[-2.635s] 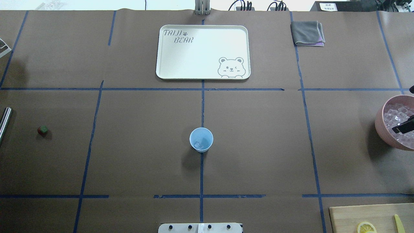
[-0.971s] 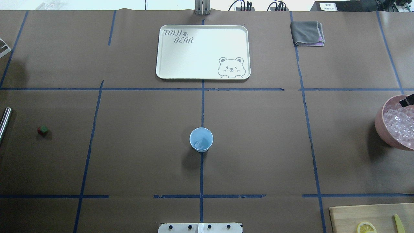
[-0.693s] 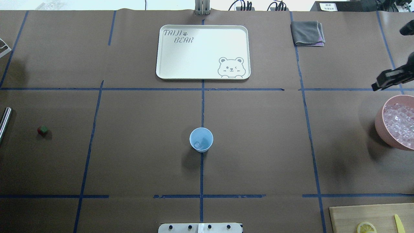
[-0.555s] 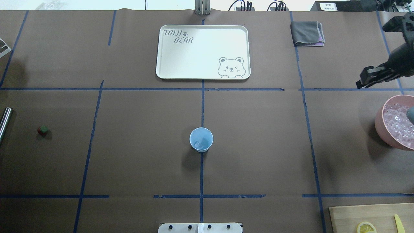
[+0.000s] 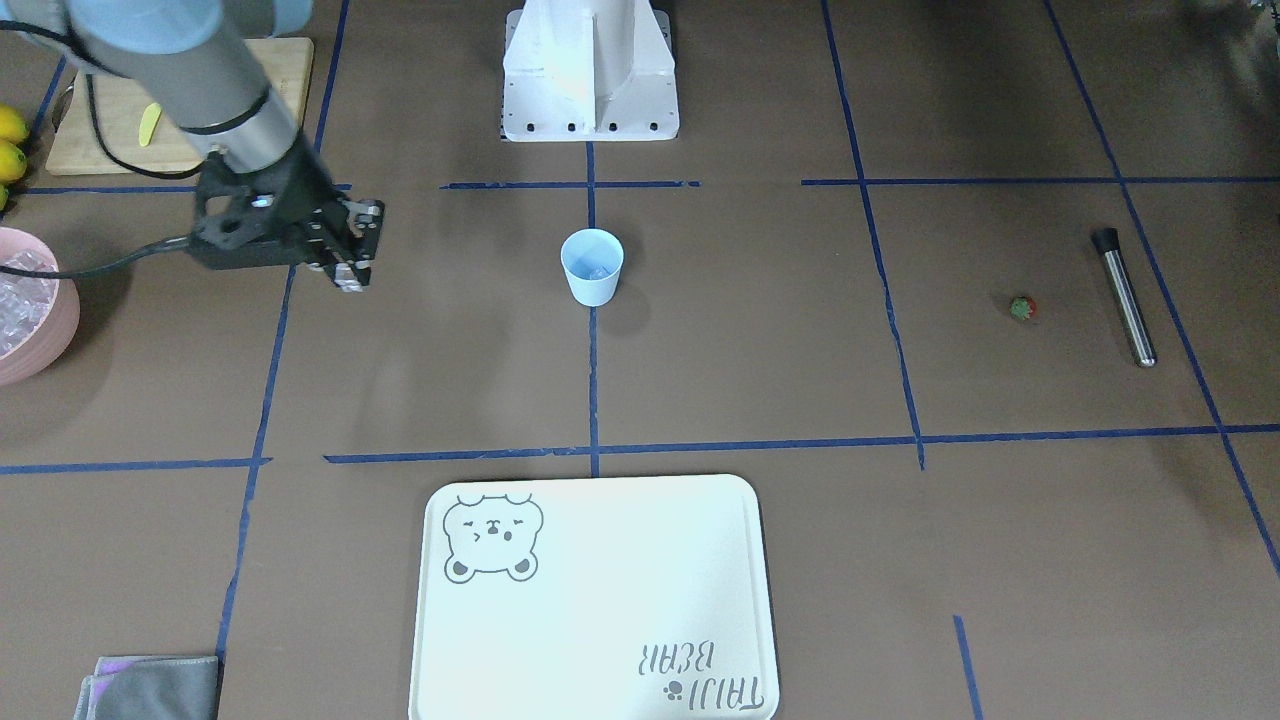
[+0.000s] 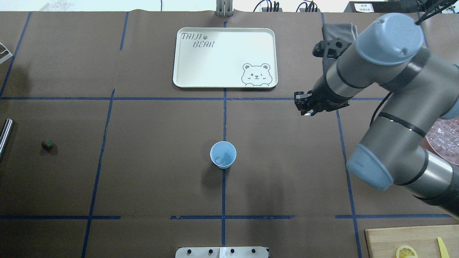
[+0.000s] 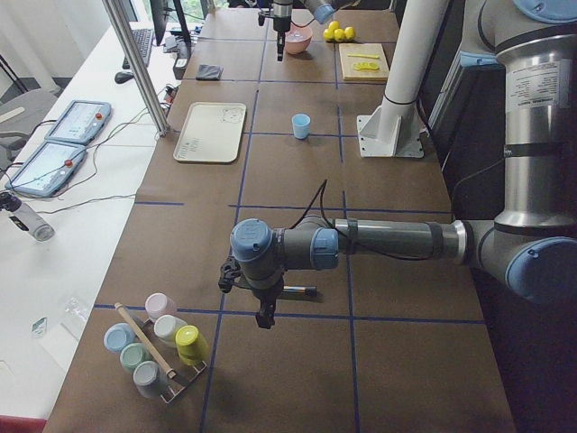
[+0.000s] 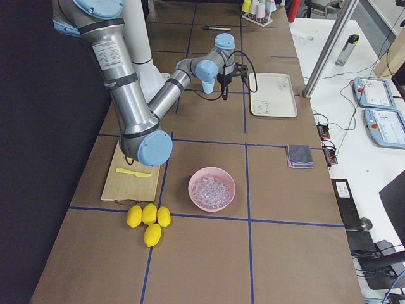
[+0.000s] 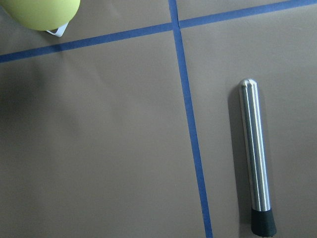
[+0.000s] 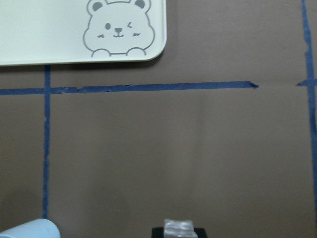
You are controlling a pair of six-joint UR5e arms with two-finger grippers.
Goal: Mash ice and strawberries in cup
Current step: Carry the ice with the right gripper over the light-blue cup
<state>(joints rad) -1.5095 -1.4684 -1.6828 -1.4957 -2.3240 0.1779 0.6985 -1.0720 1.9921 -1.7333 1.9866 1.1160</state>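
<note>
The pale-blue cup (image 6: 223, 154) stands upright at the table's middle with an ice cube (image 6: 223, 162) inside. My right gripper (image 6: 304, 107) hovers beyond and to the right of the cup, shut on a clear ice cube (image 10: 178, 228). The cup's rim shows at the lower left of the right wrist view (image 10: 29, 229). The small red strawberry (image 6: 47, 144) lies far left on the table. My left gripper (image 7: 261, 320) hangs over the steel muddler (image 9: 255, 158); it is open.
A pink bowl (image 5: 45, 345) full of ice (image 8: 212, 189) stands at the right edge, partly behind my right arm. A white bear tray (image 6: 225, 57) lies at the back, a grey cloth (image 5: 150, 688) beside it. A cutting board (image 6: 408, 240) with a lemon slice sits front right.
My right arm has lifted out of the pink bowl and swung left over the table toward the cup, carrying an ice cube. The cup, strawberry and muddler have not moved.
</note>
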